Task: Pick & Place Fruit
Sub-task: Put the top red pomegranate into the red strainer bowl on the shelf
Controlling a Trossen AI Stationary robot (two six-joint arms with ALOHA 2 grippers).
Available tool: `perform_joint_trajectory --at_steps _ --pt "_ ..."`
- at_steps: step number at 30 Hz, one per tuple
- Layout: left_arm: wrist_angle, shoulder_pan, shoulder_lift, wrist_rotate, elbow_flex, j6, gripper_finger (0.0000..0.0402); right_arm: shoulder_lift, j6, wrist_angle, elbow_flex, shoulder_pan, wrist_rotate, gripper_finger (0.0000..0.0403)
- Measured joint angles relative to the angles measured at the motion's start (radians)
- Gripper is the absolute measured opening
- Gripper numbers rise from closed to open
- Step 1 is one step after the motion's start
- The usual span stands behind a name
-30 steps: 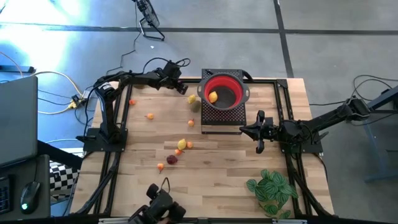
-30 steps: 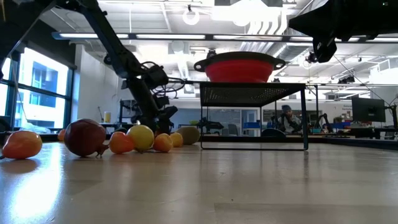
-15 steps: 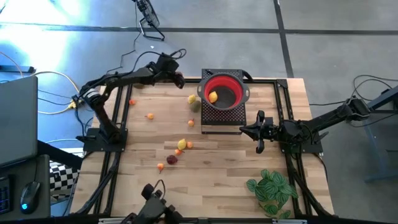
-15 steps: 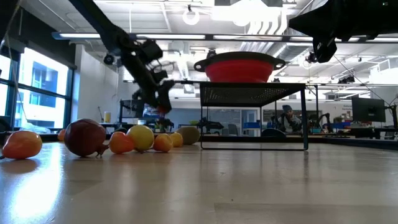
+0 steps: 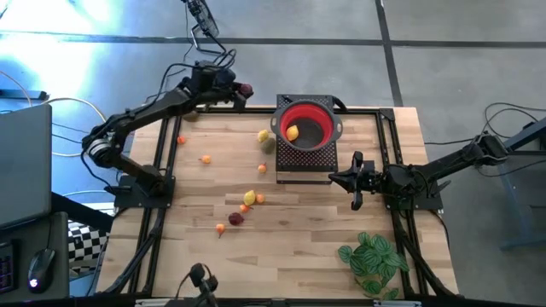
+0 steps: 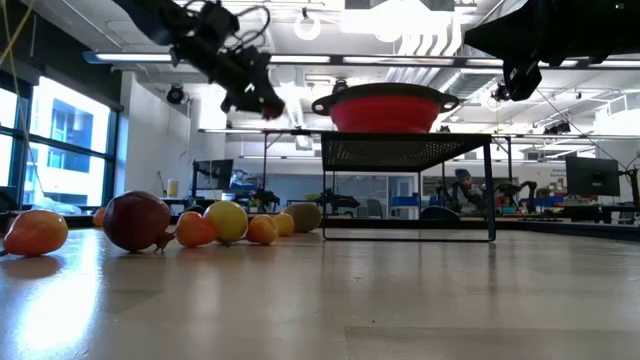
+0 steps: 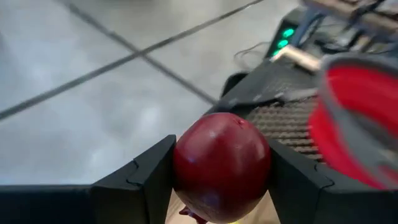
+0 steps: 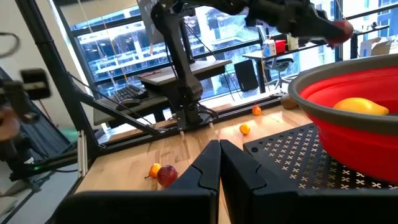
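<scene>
Left gripper [image 7: 221, 180] is clamped on a dark red fruit [image 7: 222, 166], one finger pressed to each side, and it's up in the air near the table's far left corner, just left of the red bowl [image 5: 309, 125]. From the low camera that gripper [image 6: 262, 103] hangs level with the bowl's rim [image 6: 385, 101], beside it, not over it. The bowl sits on a black perforated stand [image 5: 304, 158] at the far middle of the table [image 5: 299, 247], and there's already a yellow-orange fruit [image 5: 292, 132] lying inside. Just left of the stand, two more on the wood, a yellow one [image 5: 264, 136] and a brownish-green one [image 5: 268, 144] touching it. Farther left, two small orange pieces [image 5: 206, 159], well apart from the rest. Mid-table there's a loose cluster: a yellow fruit [image 5: 249, 198], small orange ones beside it, another dark red one [image 5: 235, 218]. Right gripper [image 5: 357, 182] waits just right of the stand, fingers pressed together, holding nothing. A leafy green plant [image 5: 373, 257] sits at the near right corner.
</scene>
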Motion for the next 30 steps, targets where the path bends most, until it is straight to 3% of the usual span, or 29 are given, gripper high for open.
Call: perform_joint_trajectory --at_steps 8,21,30 --pt "0.146 -0.123 -0.042 0.114 0.0 0.016 0.0205 0.0 -0.007 0.0 0.0 0.0 0.0 0.0002" --pt "0.303 -0.344 -0.043 0.066 -0.001 0.099 0.0205 0.0 -0.007 -0.001 0.0 0.0 -0.004 0.0002" --pt "0.196 -0.358 -0.012 0.048 0.117 0.127 0.0205 0.0 -0.005 -0.001 0.0 0.0 -0.004 0.0002"
